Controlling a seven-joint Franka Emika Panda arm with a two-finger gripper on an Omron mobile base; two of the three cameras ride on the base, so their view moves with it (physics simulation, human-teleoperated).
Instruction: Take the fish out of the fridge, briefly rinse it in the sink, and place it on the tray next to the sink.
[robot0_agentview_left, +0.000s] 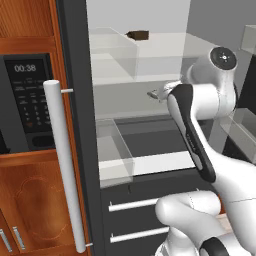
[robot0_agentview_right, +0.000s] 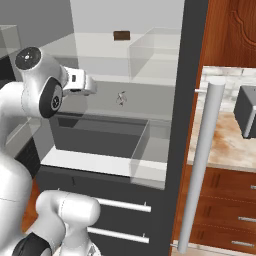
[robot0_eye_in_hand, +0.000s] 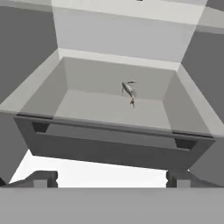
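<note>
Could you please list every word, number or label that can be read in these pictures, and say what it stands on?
"00:38": on the clock display of the black microwave, left of the open fridge.
Microwave keypad labels: too small and blurred to read.
No other text is legible.

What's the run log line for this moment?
fridge open | fish on shelf, untouched | gripper open, facing fish

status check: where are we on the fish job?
Done: fridge door stands open. In hand: the gripper, open and empty, is reaching in toward the fish, which lies on a shelf above the drawer, not yet grasped. Left: grab it, rinse it in the sink, set it on the tray.
</note>
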